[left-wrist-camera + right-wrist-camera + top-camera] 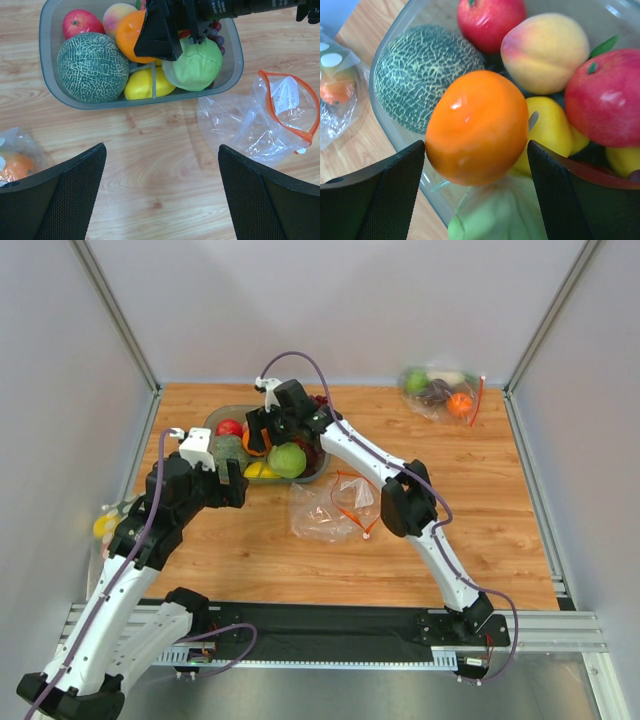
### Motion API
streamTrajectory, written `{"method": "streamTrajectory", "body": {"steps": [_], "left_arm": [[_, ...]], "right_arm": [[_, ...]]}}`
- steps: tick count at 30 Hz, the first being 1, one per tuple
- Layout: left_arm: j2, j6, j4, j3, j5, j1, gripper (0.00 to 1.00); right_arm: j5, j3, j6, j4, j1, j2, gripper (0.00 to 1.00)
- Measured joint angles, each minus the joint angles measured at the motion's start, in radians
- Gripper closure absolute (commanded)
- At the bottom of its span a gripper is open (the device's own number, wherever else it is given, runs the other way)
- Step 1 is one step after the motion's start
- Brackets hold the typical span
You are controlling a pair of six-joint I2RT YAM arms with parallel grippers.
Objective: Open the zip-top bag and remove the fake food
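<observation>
Two pieces, the light green fruit (287, 460) and grape bunch (218, 37), are lying in the grey bin (46, 55). The right hand (476, 145) is grasping the orange (475, 125) above it, while the left hand (161, 147) is hovering spread and empty. The empty zip-top bag (330, 508) is lying on the worktop (480, 500), right of the bin. The next move is probably releasing the orange.

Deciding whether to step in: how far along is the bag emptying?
Done: the zip-top bag lies open and empty; the green fruit and grapes sit in the tub. In hand: the right gripper holds the orange over the tub; the left gripper is open, idle. Left: release the orange. A second bag at the far right corner is still full.
</observation>
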Motion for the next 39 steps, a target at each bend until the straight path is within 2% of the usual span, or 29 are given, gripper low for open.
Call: {"method": "streamTrajectory", "body": {"steps": [9, 17, 20, 27, 32, 39], "left_arm": [[0.003, 0.0, 0.01, -0.015, 0.07, 0.051, 0.01], [-0.002, 0.006, 0.019, -0.023, 0.1, 0.062, 0.01], [-0.012, 0.011, 0.022, -0.023, 0.099, 0.063, 0.01], [-0.024, 0.013, 0.029, -0.023, 0.098, 0.063, 0.01], [-0.038, 0.013, 0.043, -0.031, 0.098, 0.064, 0.01], [-0.048, 0.012, 0.054, -0.035, 0.093, 0.064, 0.01]], "right_arm": [[0.043, -0.111, 0.003, 0.15, -0.006, -0.076, 0.13], [0.097, -0.286, -0.016, 0.247, -0.026, -0.283, 0.11], [0.129, -0.43, -0.035, 0.291, -0.052, -0.42, 0.11], [0.235, -0.93, -0.074, 0.329, -0.146, -0.858, 0.11], [0.327, -1.257, -0.076, 0.279, -0.19, -1.175, 0.1], [0.422, -1.516, -0.051, 0.14, -0.266, -1.569, 0.04]]}}
